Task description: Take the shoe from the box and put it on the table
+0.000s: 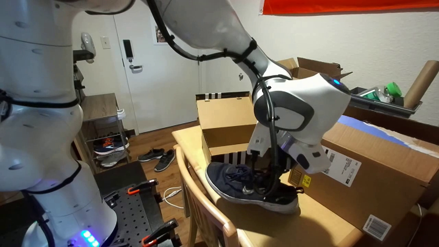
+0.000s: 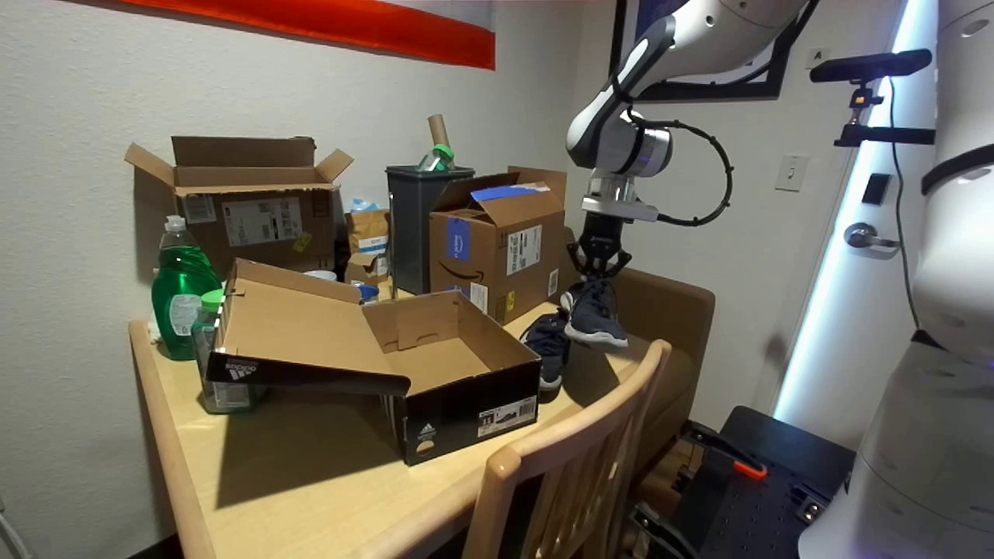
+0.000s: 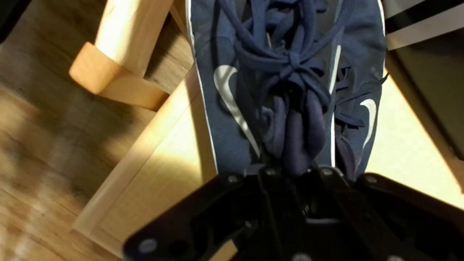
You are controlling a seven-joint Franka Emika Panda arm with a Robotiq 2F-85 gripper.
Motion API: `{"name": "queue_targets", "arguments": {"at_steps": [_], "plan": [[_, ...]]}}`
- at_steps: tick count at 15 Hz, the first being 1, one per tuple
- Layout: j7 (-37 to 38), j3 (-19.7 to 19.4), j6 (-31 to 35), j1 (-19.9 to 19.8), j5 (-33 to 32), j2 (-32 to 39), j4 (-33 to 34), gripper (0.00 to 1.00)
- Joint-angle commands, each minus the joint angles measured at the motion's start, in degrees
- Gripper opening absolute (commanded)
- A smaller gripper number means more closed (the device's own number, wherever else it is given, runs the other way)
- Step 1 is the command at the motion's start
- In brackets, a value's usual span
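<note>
My gripper (image 2: 597, 272) is shut on the tongue of a dark navy shoe (image 2: 594, 314), also seen in an exterior view (image 1: 223, 178). The shoe seems to hang just above the far end of the tan table (image 2: 311, 497), toe tilted. In the wrist view the fingertips (image 3: 290, 172) pinch the tongue behind the tied laces of this shoe (image 3: 232, 145). The matching shoe (image 2: 547, 349) rests on the table beside it, also in the wrist view (image 3: 362, 90). The black box (image 2: 466, 423) stands beside the shoes with its lid open, its visible inside bare.
A wooden chair (image 2: 582, 435) stands at the table's near edge. Large brown cardboard boxes (image 2: 497, 248) (image 2: 256, 217), a dark bin (image 2: 408, 233) and a green soap bottle (image 2: 182, 295) stand along the wall side. A brown sofa (image 2: 675, 310) is behind the table's far end.
</note>
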Motion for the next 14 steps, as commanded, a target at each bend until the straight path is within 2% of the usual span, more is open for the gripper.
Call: {"name": "queue_targets", "arguments": {"at_steps": [1,6,14], "plan": [[4.93,-0.73,-1.54,-1.57,4.90,2.03,0.45,0.04],[10.07,-1.75,-1.49,-2.65,8.57,4.26,1.14,0.04],[17.31,-1.05,-1.80,-1.07,8.10,9.20,6.40,0.04]]}}
